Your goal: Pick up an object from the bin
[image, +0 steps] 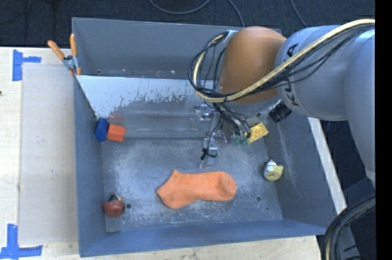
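Observation:
My gripper (209, 153) hangs over the middle of the bin, fingertips pointing down just above the floor, with nothing seen between them. An orange sock-like soft thing (197, 188) lies just below the gripper, toward the near wall. A blue block and an orange block lie side by side at the far left of the floor. A small yellow tag-like piece (258, 132) lies right of the gripper.
A small yellow and grey ball-like thing (272, 171) sits near the right wall. A reddish-brown round thing (114, 207) rests in the near left corner. The arm with its orange cover and cables comes in from the right.

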You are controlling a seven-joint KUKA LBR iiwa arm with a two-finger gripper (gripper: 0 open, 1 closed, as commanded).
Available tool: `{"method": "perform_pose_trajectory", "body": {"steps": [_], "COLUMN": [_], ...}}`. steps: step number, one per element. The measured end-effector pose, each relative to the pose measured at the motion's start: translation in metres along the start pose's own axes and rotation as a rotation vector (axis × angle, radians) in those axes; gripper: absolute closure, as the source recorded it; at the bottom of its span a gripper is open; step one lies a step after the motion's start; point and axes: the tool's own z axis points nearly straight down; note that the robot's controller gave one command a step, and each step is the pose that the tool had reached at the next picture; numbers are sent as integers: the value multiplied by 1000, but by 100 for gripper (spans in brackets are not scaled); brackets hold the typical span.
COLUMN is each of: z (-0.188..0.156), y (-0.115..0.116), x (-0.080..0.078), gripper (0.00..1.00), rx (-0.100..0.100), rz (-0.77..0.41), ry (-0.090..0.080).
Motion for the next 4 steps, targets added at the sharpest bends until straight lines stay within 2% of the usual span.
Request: {"method": "perform_pose_trajectory", "body": {"steps": [1,2,3,4], "z": [-5,44,76,75], "y": [0,-14,-17,-20], "x": [-1,23,49,59], "gripper": [0,0,0,0], "rx": [0,0,-1,0], "rz": [1,-85,-80,-220], "ry": [-7,-5,-2,-5]}}
